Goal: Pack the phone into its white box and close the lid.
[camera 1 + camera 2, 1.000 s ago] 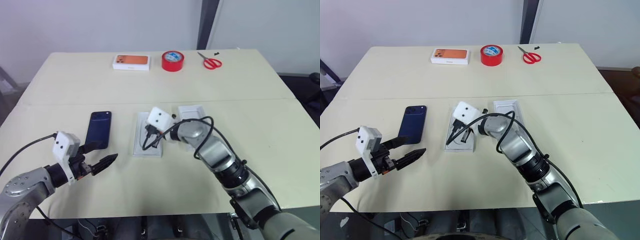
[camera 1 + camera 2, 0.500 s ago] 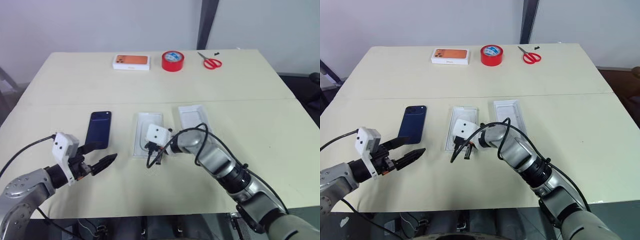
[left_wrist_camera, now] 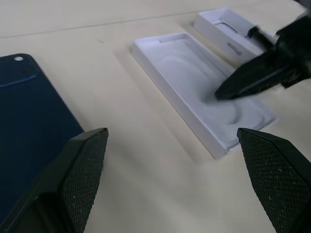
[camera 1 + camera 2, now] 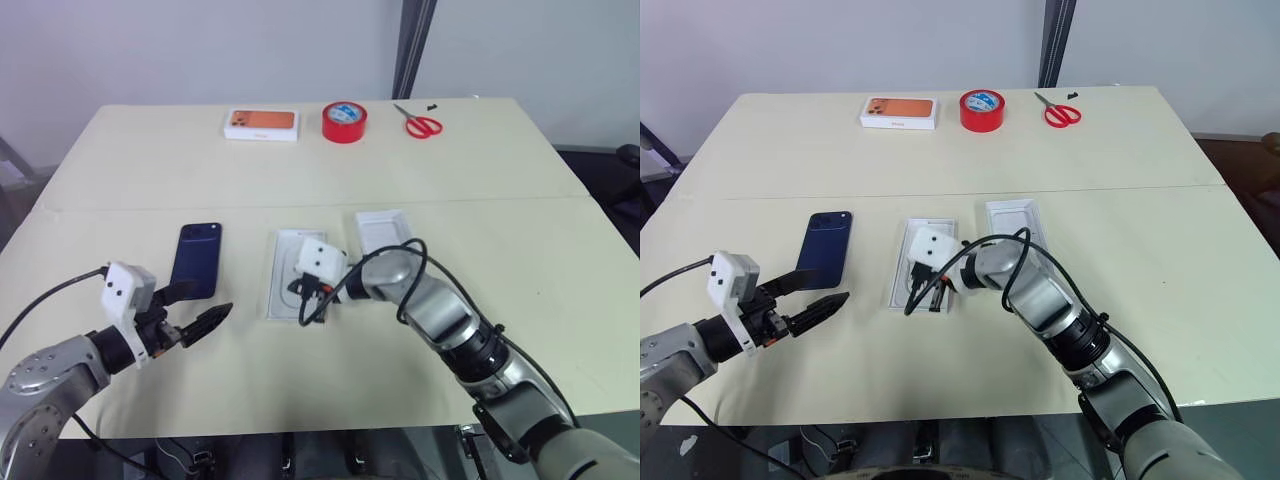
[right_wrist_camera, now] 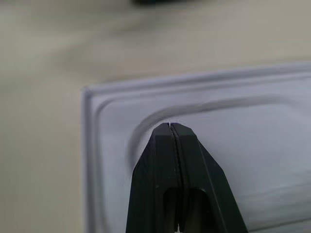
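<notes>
Left gripper [image 4: 197, 312] spread wide, empty, hovering just near of the glossy navy phone [image 4: 198, 259] lying flat on the matte beige table [image 4: 520, 180]; next, shallow white tray [image 4: 291, 260] with oval recess; right gripper [image 3: 243, 83] pinched closed, tips over that recess; white box [image 4: 382, 229] just beyond

1. I can read no text, brand or number anywhere.
2. The box with the orange phone picture [image 4: 262, 124] has a small line under the picture, too small to read.
3. The tape roll [image 4: 344, 121] has a blue-white label, unreadable.
</notes>
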`<state>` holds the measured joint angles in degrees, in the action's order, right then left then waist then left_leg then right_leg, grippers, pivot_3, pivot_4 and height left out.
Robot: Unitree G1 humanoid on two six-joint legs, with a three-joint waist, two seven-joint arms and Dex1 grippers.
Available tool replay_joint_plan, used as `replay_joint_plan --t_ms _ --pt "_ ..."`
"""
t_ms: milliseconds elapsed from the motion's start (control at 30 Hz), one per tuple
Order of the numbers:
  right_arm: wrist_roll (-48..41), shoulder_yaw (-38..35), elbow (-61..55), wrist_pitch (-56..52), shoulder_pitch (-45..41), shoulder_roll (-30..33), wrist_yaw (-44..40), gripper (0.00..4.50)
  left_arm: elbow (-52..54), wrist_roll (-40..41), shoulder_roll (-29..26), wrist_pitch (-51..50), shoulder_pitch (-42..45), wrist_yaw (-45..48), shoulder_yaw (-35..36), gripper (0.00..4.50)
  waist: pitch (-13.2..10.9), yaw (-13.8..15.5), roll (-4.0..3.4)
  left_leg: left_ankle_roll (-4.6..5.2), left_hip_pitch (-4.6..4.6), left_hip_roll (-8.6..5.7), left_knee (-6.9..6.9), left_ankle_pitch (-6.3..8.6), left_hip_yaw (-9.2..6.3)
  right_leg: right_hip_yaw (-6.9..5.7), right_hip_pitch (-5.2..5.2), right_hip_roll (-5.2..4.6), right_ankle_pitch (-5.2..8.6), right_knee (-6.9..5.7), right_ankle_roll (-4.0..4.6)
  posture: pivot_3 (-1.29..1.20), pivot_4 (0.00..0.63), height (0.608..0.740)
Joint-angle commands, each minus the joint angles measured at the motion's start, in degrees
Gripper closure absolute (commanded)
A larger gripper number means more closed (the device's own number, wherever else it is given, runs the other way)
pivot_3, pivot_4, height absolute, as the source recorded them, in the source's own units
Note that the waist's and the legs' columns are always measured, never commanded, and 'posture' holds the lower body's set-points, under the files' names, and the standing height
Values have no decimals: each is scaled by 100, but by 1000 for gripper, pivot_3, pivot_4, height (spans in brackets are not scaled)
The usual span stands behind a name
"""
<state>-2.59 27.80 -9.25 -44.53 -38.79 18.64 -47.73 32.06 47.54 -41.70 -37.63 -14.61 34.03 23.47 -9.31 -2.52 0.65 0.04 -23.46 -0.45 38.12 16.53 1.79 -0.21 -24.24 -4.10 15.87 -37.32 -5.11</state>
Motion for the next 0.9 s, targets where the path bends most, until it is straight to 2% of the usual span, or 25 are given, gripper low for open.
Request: replay_joint_plan --t_ms 33,133,233,300,400,533,667,900 --pt "-41 -172 -40 151 -197 -139 139 4472 -42 110 75 -137 181 -304 265 0 0 4 0 0 0 0 0 0 0 0 1 0 0 0 0 0 150 725" --pt "140 -99 375 258 -435 -453 461 4472 -509 409 273 -640 646 -1161 570 0 1 4 3 0 1 0 1 0 0 -1 1 0 -1 -2 -1 0 150 725" --pt "295 -76 923 359 -718 -838 776 4472 -1072 361 312 -1171 1183 -2011 789 0 1 -3 4 -4 1 -1 2 -4 -1 -2 -5 2 -1 -15 -2 0 150 725" --pt "412 -11 1263 474 -877 -1076 942 4472 -1507 659 323 -1802 1672 -2596 978 0 2 2 5 -6 0 -1 4 -5 -1 -2 -8 4 -1 -19 -3 0 150 725" --pt "615 139 1689 632 -1049 -1355 1125 4472 -2012 946 348 -2457 2309 -3063 1128 0 4 9 11 -6 -1 -1 6 -5 -1 -5 -10 6 -2 -24 -4 0 150 725" --pt "806 272 2058 746 -1192 -1596 1222 4472 -2447 928 309 -3034 2807 -3302 1008 0 6 0 14 -27 -2 -5 9 -17 -1 -7 -9 4 -2 -26 -5 0 150 725" --pt "983 520 2485 793 -1344 -1949 1286 4472 -3103 702 226 -3676 3386 -3262 528 0 7 -1 16 -42 -2 -5 9 -26 -1 -7 -13 6 -2 -34 -4 0 150 725" --pt "1219 732 3029 883 -1374 -2246 1250 4472 -3337 728 470 -4383 3811 -2739 54 0 10 14 19 -51 0 -9 9 -31 -1 -7 -24 1 -2 -63 -4 0 150 725"
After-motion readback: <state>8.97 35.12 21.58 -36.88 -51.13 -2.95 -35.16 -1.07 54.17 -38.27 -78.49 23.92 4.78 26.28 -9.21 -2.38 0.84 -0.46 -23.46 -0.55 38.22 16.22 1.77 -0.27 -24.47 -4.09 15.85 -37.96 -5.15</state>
